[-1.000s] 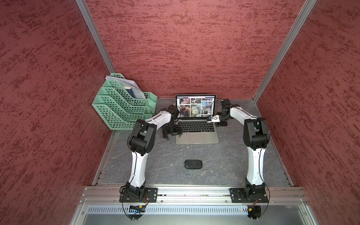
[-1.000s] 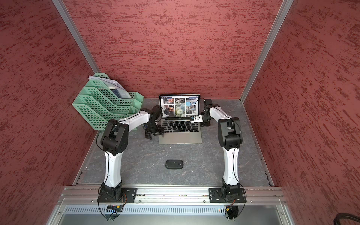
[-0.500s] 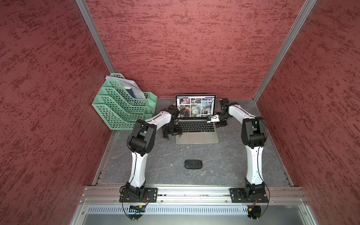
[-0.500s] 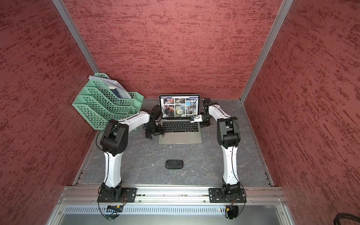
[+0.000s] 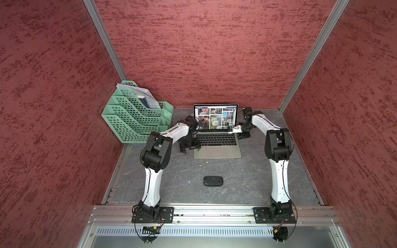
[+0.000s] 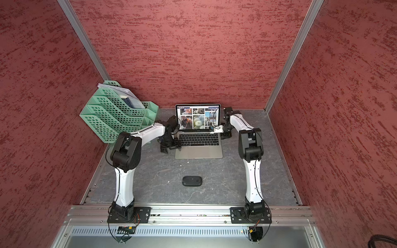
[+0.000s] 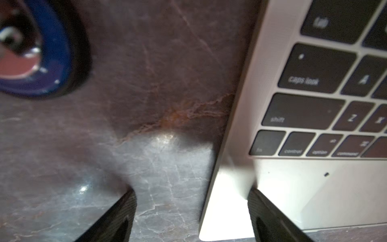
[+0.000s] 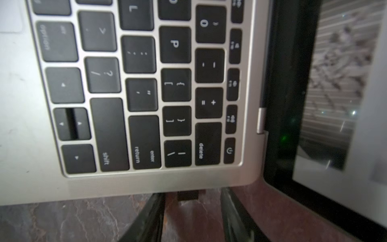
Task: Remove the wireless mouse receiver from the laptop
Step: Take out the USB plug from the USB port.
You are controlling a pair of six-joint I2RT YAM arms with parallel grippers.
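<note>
Black receiver (image 8: pixel 187 194) not yet gripped

It juts, small and squared, from the right edge of the smooth silver laptop (image 8: pixel 25 146), by the far corner. Right gripper (image 8: pixel 191 201) straddles it, jaws parted; next, I judge, pinch and pull straight right. Left gripper (image 7: pixel 190 194) gapes across the left edge.

Grey, seemingly stone tabletop (image 5: pixel 171 178), bearing laptop (image 5: pixel 217 151), black mouse (image 5: pixel 213 181), green file rack (image 5: pixel 133 122)

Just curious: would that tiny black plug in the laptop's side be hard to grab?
Probably stiff: the plug looks like a short solid stub. Likely slippery to grip, since little of it pokes out of the laptop. Probably light, being so tiny.
</note>
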